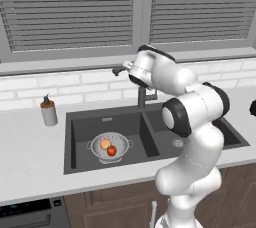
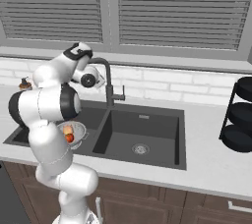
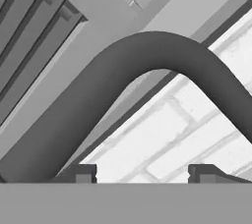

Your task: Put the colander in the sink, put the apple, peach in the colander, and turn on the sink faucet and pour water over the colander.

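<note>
the sink faucet (image 3: pixel 147 53) arches just ahead of the gripper (image 3: pixel 140 173), whose jaws stand apart, holding nothing.

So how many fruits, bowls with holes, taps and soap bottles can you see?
Fruits: 2, the apple and the peach
Bowls with holes: 1, the colander
Taps: 1, the sink faucet
Soap bottles: 1, the soap dispenser
Total: 5

The silver colander (image 1: pixel 110 147) sat upright in the left basin of the dark double sink (image 1: pixel 75 142), holding the pale peach (image 1: pixel 105 144) and the red apple (image 1: pixel 112 150), which touched. The dark gooseneck faucet (image 2: pixel 106 81) stood at the sink's far edge.
</note>
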Motion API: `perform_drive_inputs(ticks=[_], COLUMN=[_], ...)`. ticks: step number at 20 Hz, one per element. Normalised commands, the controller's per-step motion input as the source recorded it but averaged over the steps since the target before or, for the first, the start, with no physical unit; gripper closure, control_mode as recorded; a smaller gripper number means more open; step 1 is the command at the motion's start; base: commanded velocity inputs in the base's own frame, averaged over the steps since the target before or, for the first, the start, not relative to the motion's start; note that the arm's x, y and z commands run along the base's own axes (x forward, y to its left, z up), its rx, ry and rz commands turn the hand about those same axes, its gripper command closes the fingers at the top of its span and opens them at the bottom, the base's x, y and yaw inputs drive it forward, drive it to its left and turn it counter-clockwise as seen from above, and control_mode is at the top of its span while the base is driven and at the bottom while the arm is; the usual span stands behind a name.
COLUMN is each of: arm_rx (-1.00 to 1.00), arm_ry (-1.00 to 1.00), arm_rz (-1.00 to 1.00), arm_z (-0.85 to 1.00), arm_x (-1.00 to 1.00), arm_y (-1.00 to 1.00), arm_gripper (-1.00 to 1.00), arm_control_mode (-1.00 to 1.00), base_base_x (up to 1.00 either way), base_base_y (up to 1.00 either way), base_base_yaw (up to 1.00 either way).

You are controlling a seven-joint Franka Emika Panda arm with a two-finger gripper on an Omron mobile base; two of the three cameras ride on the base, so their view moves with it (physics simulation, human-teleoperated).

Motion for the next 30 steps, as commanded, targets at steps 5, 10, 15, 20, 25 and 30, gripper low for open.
perform_drive_inputs(ticks=[5,10,15,20,25,30], arm_rx=[0.30,0.09,0.00,0.00,-0.04,0.00], arm_ry=[-0.23,0.06,0.17,0.16,0.15,0.00], arm_rz=[0.02,0.19,0.22,0.24,0.20,0.11], arm_z=[0.62,0.28,0.01,0.04,-0.40,-0.60], arm_x=[-0.94,-0.36,0.00,0.00,0.04,0.02], arm_y=[-1.00,-1.00,-0.91,-0.63,-0.03,-0.03], arm_gripper=[-1.00,-1.00,-1.00,-1.00,-1.00,-1.00], arm_control_mode=[-1.00,-1.00,-1.00,-1.00,-1.00,-1.00], base_base_x=[0.00,0.00,0.00,0.00,0.00,0.00], base_base_y=[0.00,0.00,0.00,0.00,0.00,0.00], base_base_yaw=[0.00,0.00,0.00,0.00,0.00,0.00])
